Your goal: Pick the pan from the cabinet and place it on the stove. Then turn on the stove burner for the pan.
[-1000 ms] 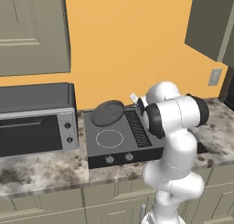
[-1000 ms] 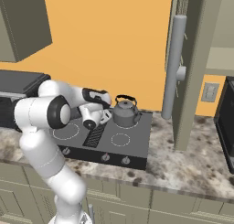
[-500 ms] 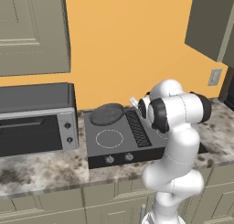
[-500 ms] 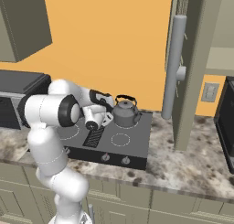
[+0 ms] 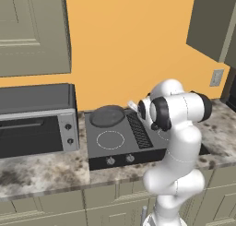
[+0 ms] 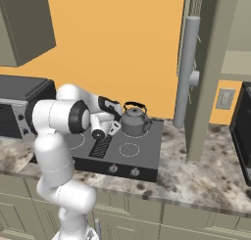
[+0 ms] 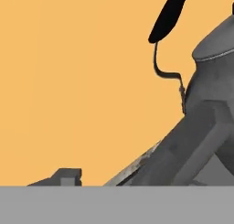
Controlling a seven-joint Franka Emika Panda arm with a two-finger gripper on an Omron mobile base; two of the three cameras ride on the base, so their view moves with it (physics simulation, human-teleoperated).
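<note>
Gripper (image 6: pixel 113 128) over stove (image 6: pixel 142 158), beside kettle (image 6: pixel 135 121); opening unclear.

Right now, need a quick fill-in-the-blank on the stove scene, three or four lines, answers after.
1. The pan sits on the stove's rear ____ burner, as the left base view shows it.
2. The grey thing with the black loop handle on the stove is a ____.
3. Left of the stove stands a boxy grey ____.
4. The stove's ____ front knobs sit along its front edge.

Missing words: left; kettle; toaster oven; four
</note>
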